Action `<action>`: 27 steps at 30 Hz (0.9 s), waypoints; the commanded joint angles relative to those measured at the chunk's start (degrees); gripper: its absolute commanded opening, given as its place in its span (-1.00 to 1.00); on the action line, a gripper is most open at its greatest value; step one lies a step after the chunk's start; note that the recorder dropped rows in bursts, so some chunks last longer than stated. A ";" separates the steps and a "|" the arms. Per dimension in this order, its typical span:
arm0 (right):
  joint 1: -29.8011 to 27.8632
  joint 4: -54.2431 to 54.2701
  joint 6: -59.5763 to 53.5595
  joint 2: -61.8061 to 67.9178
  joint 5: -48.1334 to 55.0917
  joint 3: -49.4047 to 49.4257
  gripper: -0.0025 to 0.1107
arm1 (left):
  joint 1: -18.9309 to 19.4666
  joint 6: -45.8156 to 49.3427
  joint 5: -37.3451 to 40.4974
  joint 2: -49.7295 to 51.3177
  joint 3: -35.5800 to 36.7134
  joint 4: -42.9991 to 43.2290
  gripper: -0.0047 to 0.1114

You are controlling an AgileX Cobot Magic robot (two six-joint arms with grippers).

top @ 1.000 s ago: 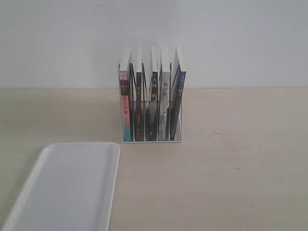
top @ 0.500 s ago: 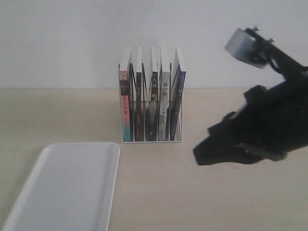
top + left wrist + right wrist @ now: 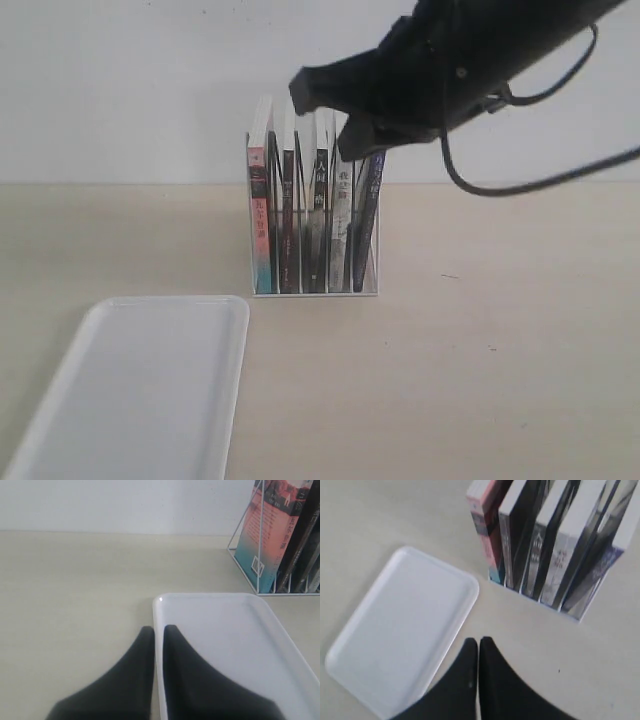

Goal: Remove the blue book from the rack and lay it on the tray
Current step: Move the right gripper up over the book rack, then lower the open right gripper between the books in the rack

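On the pale table (image 3: pixel 500 380), against a white wall (image 3: pixel 120 80), the rack (image 3: pixel 300 293) stood upright with five books in its slots, spines facing the exterior camera. The blue book (image 3: pixel 367 225) occupied the rightmost slot, tilted so that its top leaned towards the right of that view while its foot rested at the rack's base. Next to it stood a pale grey-spined book (image 3: pixel 342 225), then a dark book (image 3: pixel 318 215), a black-spined book (image 3: pixel 287 220) and, at the far left, a pink-and-teal book (image 3: pixel 260 220).

The tray (image 3: pixel 150 390) lay flat nearer the camera and to the left, apart from the rack, its plain white floor showing from rim to rim.

The right gripper (image 3: pixel 478 642) hung above the table, in front of the rack, its jaws pressed together with only a thin slit between them. In the exterior view its black arm crossed in front of the book tops and hid the upper end of the blue book; whether it touched any book could not be told. A black cable (image 3: pixel 490 193) looped below the arm.

The left gripper (image 3: pixel 158 630) hovered over a corner of the tray's rim, jaws likewise nearly together and pinching nothing.
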 commanded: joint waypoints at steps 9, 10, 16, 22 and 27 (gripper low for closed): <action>0.10 -10.75 3.00 16.13 -1.01 -19.89 -0.70 | 0.23 -0.49 -0.24 -0.20 0.20 0.06 -0.82; 0.10 -11.67 3.58 17.00 -1.48 -20.84 -0.60 | 0.23 -0.49 -0.24 -0.20 0.20 0.06 -0.82; 0.10 -14.66 7.49 21.19 -6.69 -23.88 -0.36 | 0.23 -0.49 -0.24 -0.20 0.20 0.06 -0.82; -1.12 -14.65 8.68 25.63 -5.27 -27.55 -0.36 | 0.23 -0.49 -0.24 -0.20 0.20 0.06 -0.82; -1.28 -16.44 9.49 27.04 -5.89 -27.72 -0.36 | 0.23 -0.49 -0.24 -0.20 0.20 0.06 -0.82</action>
